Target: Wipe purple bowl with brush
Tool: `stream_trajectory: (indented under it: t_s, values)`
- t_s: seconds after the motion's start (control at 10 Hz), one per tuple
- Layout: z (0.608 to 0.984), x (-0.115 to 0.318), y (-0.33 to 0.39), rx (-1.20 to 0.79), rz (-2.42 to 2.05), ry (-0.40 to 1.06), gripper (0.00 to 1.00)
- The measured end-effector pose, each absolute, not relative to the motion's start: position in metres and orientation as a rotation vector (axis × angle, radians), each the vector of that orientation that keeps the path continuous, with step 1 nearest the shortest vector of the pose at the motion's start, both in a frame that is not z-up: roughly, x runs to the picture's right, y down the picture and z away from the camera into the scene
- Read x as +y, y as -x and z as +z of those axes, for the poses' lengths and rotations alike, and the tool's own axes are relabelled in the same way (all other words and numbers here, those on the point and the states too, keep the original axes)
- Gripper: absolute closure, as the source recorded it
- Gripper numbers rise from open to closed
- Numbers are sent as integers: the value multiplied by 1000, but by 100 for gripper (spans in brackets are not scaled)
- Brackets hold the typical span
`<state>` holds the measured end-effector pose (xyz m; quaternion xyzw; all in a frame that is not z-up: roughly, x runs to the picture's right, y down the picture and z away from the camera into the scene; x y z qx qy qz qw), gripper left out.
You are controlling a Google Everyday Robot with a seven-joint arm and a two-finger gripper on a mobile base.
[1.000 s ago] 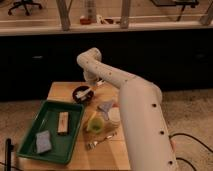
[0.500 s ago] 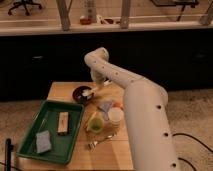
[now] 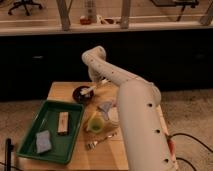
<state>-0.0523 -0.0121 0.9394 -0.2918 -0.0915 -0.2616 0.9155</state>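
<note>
The end effector [image 3: 95, 86] is hanging at the far side of the desk [image 3: 60, 91], and it appears to be gripping the brush [image 3: 88, 90], whose pale head is reaching down into the purple bowl [image 3: 82, 94]. The bowl is sitting just below and slightly left of the end effector, at the brush's tip. The risk here, as I judge it, is that the light bowl is sliding or tipping under a sideways stroke, since nothing is bracing it. Pushed nearer, it could be knocking the yellow-green cup [image 3: 95, 122] or riding against the green tray [image 3: 30, 135]. A slack grip could also be letting the brush twist.
</note>
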Motion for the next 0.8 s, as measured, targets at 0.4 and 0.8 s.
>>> stream_trajectory:
  t_s: [0.4,0.8]
  values:
    - [928,-3,71,-259,-600,584,100]
    - [916,5,66,-304,-625,590,100]
